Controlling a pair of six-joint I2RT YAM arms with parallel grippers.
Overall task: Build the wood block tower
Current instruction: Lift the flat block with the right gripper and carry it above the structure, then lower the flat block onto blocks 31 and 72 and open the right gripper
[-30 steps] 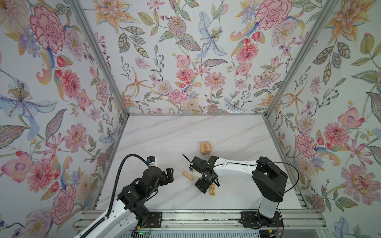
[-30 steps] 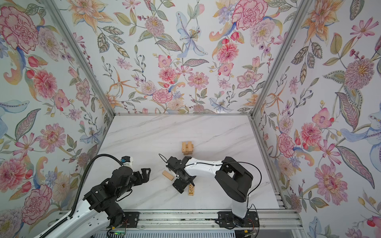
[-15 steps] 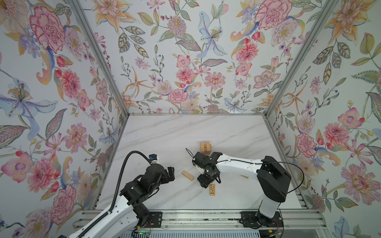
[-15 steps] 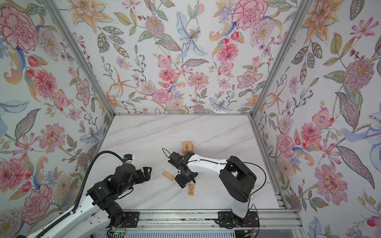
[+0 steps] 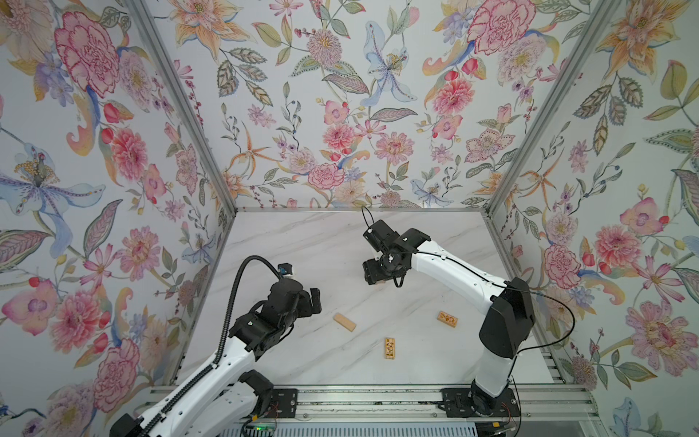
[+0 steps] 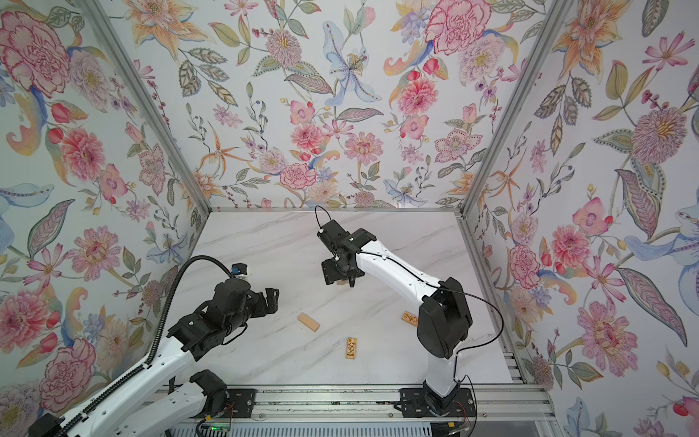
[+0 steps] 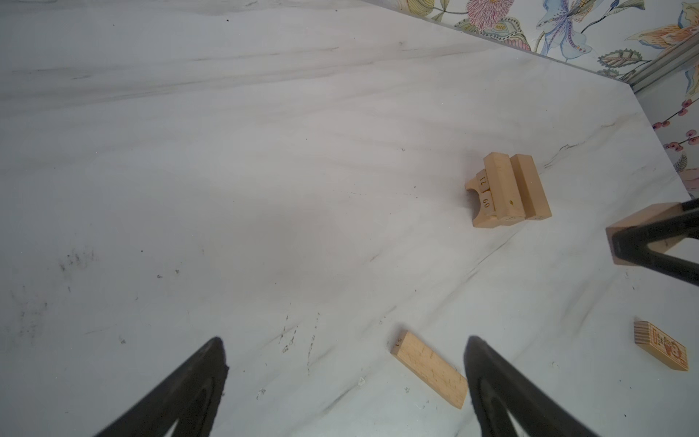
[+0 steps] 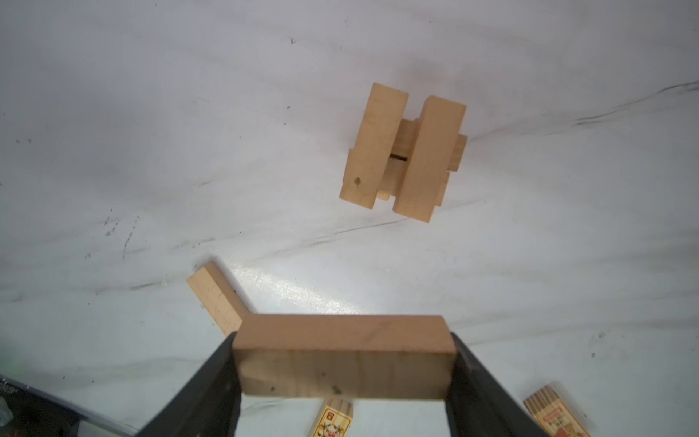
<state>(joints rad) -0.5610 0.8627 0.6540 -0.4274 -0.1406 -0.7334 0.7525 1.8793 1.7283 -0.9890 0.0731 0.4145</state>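
My right gripper (image 8: 342, 363) is shut on a plain light-tan wood block (image 8: 342, 353), held by its two ends. It hangs above the table near the tower (image 8: 404, 151), a small stack of crossed pairs with two bricks on top. In both top views the right gripper (image 5: 374, 271) (image 6: 334, 273) covers the tower. The tower (image 7: 507, 191) and the held block (image 7: 639, 227) show in the left wrist view. My left gripper (image 7: 346, 363) (image 5: 314, 300) is open and holds nothing, well above the table. A loose plain block (image 7: 429, 374) (image 5: 344, 322) lies beside one of its fingers.
Two darker engraved blocks lie loose toward the front: one (image 5: 390, 348) (image 6: 351, 347) in the middle, another (image 5: 447, 319) (image 6: 409, 318) beside the right arm's elbow. Flowered walls close the marble table (image 5: 302, 246) on three sides, and a metal rail (image 5: 378, 401) runs along the front.
My right gripper has lifted away from the front of the table with a block and moved back over the tower. That uncovered the engraved block by its arm. The left arm barely shifted.
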